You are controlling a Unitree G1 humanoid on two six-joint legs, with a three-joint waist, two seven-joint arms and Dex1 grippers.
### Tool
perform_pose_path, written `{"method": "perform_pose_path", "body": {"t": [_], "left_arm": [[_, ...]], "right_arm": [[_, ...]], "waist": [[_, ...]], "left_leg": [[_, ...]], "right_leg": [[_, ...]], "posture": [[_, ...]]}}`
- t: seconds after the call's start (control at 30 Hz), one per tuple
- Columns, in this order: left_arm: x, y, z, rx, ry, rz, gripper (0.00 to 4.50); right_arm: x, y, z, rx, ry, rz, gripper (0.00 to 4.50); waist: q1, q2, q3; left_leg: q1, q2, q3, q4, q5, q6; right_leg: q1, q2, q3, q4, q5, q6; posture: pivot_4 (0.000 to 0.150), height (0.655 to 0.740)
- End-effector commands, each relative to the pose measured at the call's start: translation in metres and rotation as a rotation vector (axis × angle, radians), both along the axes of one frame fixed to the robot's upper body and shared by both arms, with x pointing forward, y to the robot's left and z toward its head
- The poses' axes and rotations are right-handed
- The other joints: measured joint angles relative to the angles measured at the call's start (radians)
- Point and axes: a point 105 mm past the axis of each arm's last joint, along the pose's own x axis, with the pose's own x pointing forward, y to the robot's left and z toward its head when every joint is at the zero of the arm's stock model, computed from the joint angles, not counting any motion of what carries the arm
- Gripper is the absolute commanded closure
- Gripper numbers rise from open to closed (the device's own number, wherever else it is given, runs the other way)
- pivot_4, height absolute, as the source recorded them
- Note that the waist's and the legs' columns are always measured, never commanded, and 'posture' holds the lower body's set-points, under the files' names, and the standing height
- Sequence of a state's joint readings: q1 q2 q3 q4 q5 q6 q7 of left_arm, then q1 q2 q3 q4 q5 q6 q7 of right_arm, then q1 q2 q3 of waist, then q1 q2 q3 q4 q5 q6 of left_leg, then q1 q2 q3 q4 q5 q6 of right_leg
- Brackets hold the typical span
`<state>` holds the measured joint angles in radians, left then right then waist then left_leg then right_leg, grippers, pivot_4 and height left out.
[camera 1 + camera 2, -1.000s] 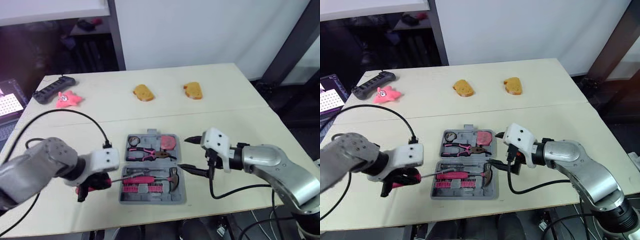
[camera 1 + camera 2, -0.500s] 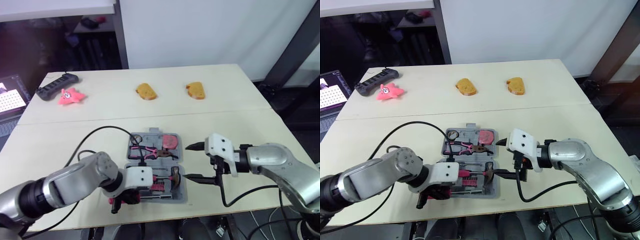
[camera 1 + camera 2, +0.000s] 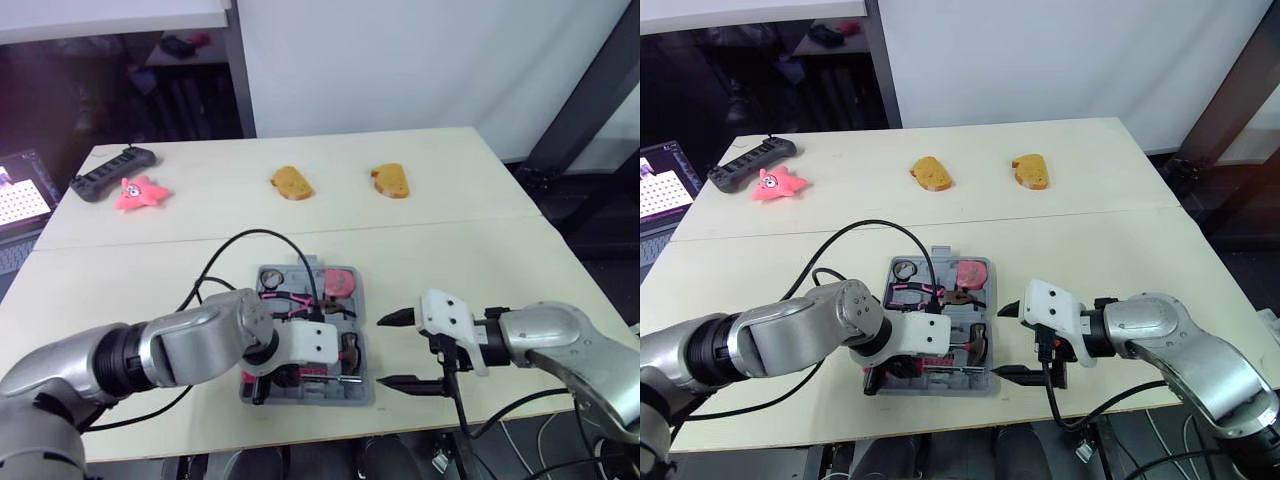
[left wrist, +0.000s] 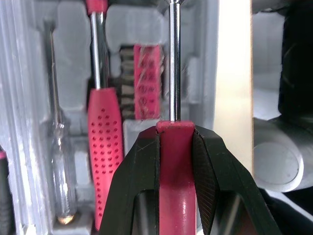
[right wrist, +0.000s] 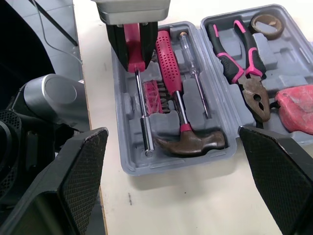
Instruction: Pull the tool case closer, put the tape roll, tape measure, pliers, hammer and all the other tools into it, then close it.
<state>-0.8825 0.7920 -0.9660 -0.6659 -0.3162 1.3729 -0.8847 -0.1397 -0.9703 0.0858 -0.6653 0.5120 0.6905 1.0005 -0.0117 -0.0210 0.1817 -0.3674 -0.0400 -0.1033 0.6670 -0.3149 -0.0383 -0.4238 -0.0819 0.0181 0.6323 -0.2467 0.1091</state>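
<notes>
The grey tool case point(image 5: 168, 165) lies open on the counter point(image 3: 450, 250). The left claw point(image 4: 176, 132) is clamped on a pink-handled screwdriver point(image 4: 173, 63), held low over the half of the case nearer the robot, its tip near the hammer point(image 5: 190, 142) and its shaft beside the bit rack point(image 5: 154, 93). The case's far half holds the pliers point(image 5: 244, 63), tape roll point(image 5: 268, 25) and red tape measure point(image 5: 298, 107). The right claw point(image 3: 385, 350), fingers spread wide, hovers just beside the case's right edge, apart from it.
</notes>
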Motion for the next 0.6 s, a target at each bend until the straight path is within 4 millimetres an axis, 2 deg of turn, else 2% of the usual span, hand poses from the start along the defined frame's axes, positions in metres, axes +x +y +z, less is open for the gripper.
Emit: {"method": "perform_pose_path", "body": {"t": [0.03,0.13,0.43,0.6], "left_arm": [[-0.003,0.0,0.002,0.007,-0.005,-0.008,4.07],[-0.01,0.0,-0.001,0.012,0.02,-0.01,4.07],[-0.008,0.0,-0.021,0.036,0.001,0.003,4.07],[-0.006,-0.004,-0.024,0.026,-0.005,-0.001,4.07]], "right_arm": [[0.001,0.0,0.006,0.006,-0.053,0.012,0.0],[0.002,-0.003,0.003,-0.001,-0.059,0.007,0.0],[0.003,-0.005,0.005,-0.001,-0.068,-0.001,0.0],[0.001,-0.004,0.005,-0.003,-0.064,-0.004,0.0]], "waist": [[0.001,0.0,0.0],[0.001,0.0,0.0],[0.002,0.0,0.0],[0.009,0.001,-0.001]], "left_leg": [[0.0,0.0,0.0,0.0,0.0,0.0],[0.0,0.0,0.0,0.0,0.0,0.0],[0.0,0.0,0.0,0.001,0.0,0.0],[0.0,-0.001,0.0,0.001,0.0,0.0]], "right_leg": [[0.0,0.0,0.0,0.0,0.0,0.0],[0.0,0.0,0.0,0.0,0.0,0.0],[0.0,0.0,0.0,0.0,0.0,0.0],[0.001,-0.001,0.0,0.0,0.001,0.001]], "posture": [[0.15,0.74],[0.15,0.74],[0.15,0.74],[0.15,0.74]]}}
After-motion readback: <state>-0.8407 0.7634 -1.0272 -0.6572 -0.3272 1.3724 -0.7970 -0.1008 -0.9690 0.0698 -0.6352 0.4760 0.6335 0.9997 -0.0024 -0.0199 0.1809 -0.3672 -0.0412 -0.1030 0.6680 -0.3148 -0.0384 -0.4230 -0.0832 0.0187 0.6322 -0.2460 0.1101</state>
